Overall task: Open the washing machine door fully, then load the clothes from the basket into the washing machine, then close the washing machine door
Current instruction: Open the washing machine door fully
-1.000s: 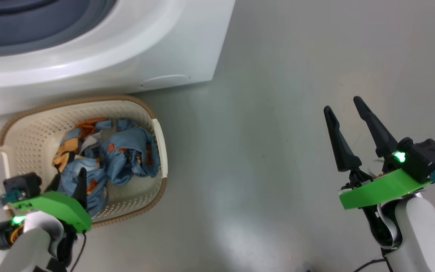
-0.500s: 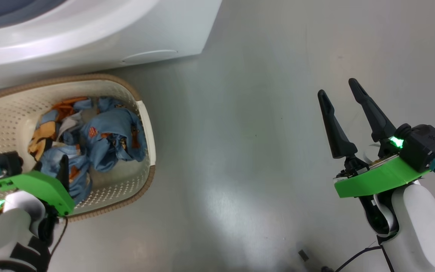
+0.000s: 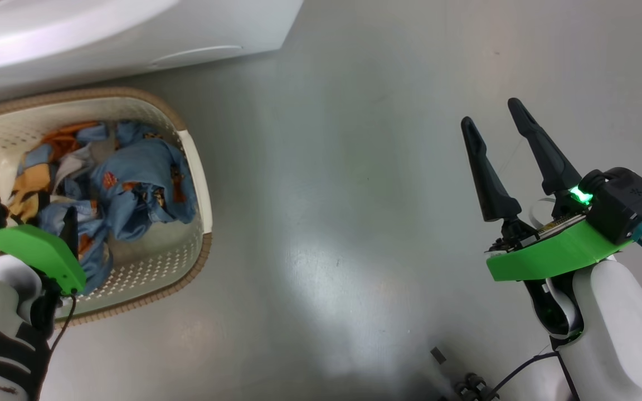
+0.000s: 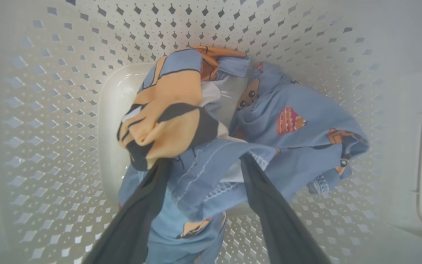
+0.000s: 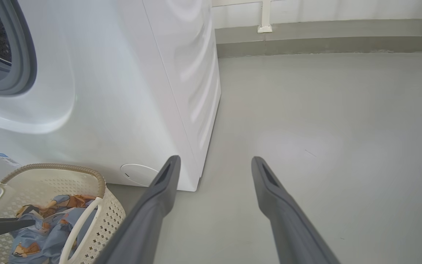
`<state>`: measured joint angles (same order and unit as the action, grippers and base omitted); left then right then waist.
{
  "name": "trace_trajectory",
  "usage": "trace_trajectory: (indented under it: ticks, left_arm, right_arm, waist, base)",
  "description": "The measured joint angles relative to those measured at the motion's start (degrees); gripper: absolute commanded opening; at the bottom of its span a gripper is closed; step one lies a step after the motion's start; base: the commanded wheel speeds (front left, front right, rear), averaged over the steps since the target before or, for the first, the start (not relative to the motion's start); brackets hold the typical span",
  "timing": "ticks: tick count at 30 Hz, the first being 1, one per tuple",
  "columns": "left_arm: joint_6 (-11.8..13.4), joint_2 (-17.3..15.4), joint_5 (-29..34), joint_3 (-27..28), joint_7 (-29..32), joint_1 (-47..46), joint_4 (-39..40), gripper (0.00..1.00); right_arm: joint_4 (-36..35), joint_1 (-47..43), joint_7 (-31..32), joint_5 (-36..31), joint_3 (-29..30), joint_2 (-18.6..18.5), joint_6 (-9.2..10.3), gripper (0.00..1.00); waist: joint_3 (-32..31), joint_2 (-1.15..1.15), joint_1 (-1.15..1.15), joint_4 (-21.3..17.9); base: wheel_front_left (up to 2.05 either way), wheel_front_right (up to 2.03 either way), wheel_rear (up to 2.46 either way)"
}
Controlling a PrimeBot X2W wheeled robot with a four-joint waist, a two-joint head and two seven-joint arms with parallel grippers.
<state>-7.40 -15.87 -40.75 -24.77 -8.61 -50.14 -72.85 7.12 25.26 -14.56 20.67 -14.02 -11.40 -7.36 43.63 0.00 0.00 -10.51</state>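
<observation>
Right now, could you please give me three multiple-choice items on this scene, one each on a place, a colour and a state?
1. Where are the clothes? A on the floor; B in the basket; C in the drum.
2. The basket's rim is: A black; B red; C brown.
3. The right tool is: A open, empty; B shut on cloth; C shut on a handle.
Answers: 1 B, they lie heaped inside its walls. 2 C, a brown woven-look band tops it. 3 A, its jaws stand apart with nothing between.
</observation>
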Motion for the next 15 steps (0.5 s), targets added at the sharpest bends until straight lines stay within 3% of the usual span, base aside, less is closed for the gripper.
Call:
trace_trajectory:
  ticks: [11,13,15]
  left_arm:
    - [0.00,-0.86,-0.02,-1.48,2.96,-1.87,-0.82,1.00]
    - [0.00,-1.12,-0.13,-1.78,3.33,-1.92,-0.91,0.43]
    - [0.00,-1.04,-0.46,-1.89,3.42,-1.93,-0.97,0.06]
  right_arm:
    - [-0.52,1.29,0.00,-0.24,-1.30,0.55,0.00,1.00]
    - [-0.52,1.29,0.00,-0.38,-1.35,0.55,0.00,1.00]
    - [-0.51,1.30,0.00,-0.38,-1.37,0.55,0.00,1.00]
  waist:
    - [2.16,0.00,0.00,-1.36]
    - [2.34,0.00,0.00,-1.54]
    - [2.35,0.00,0.00,-1.56]
  base:
    - [0.00,0.00,0.00]
    - [0.00,0.00,0.00]
    - [0.00,0.00,0.00]
